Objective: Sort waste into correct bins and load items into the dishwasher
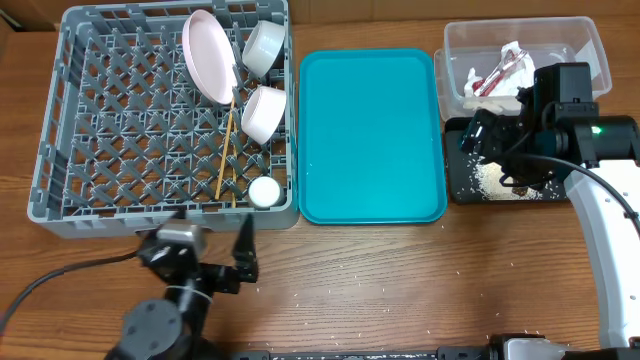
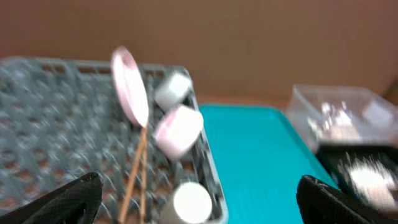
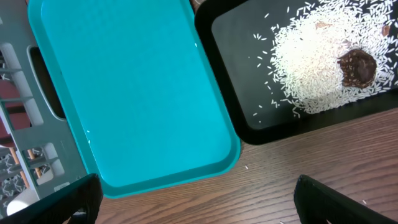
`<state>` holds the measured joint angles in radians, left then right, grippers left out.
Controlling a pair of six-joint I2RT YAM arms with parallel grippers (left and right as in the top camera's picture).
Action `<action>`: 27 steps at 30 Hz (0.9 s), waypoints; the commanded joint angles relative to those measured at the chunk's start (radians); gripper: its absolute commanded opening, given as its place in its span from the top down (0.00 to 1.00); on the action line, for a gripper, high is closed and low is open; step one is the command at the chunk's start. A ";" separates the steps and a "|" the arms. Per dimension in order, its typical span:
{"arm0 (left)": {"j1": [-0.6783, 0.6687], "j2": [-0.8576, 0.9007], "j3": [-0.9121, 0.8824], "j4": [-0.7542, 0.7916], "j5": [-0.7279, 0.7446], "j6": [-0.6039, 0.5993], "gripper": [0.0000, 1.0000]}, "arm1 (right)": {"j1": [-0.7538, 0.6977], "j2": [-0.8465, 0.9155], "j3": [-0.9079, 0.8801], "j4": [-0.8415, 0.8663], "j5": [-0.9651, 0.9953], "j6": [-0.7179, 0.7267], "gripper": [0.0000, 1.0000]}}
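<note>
Entry: state of sort/load.

- Left gripper (image 1: 200,252): jaws spread wide, nothing between them. It hovers over the bench (image 1: 400,290) just in front of the near wall of the dish rack (image 1: 60,205).
- Right gripper (image 3: 198,202): also fully spread and empty. It is held above the near edge of the black tray (image 3: 249,74), next to the teal tray (image 3: 137,93).
- In the rack, all at its right side:
  - the plate (image 1: 208,57) stands on edge
  - two bowls (image 1: 265,45) (image 1: 264,113) lie tipped beside it
  - the cup (image 1: 264,192) sits in the near right corner
  - the chopsticks (image 1: 226,150) lie slanted across the grid between plate and cup
- Clear tub (image 1: 520,30): holds the crumpled wrapper (image 1: 497,75).
- Black tray: carries the rice (image 3: 311,68) in a heap, with the brown lump (image 3: 357,67) on top of it.
- Teal tray: bare in every view.

Judgement: the task looks essentially complete, with every dish racked and each kind of waste in a bin. The only remainder seen is a thin scatter of rice grains on the bench in front of the trays. These are probably too small for the gripper to pick up singly.
</note>
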<state>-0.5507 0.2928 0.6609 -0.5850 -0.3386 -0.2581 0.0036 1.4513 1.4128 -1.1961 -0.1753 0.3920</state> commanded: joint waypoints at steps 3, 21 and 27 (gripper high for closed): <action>-0.009 -0.007 -0.015 0.018 0.227 -0.015 0.00 | 0.003 -0.001 0.000 0.005 0.010 -0.004 0.00; -0.009 -0.007 -0.022 -0.118 0.225 0.158 0.00 | 0.003 -0.001 0.000 0.005 0.010 -0.004 0.00; 0.042 -0.009 -0.089 -0.075 0.149 0.236 0.00 | 0.003 -0.001 0.000 0.006 0.010 -0.004 0.00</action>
<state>-0.5491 0.2924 0.6327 -0.6910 -0.1364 -0.1062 0.0036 1.4513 1.4128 -1.1965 -0.1753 0.3920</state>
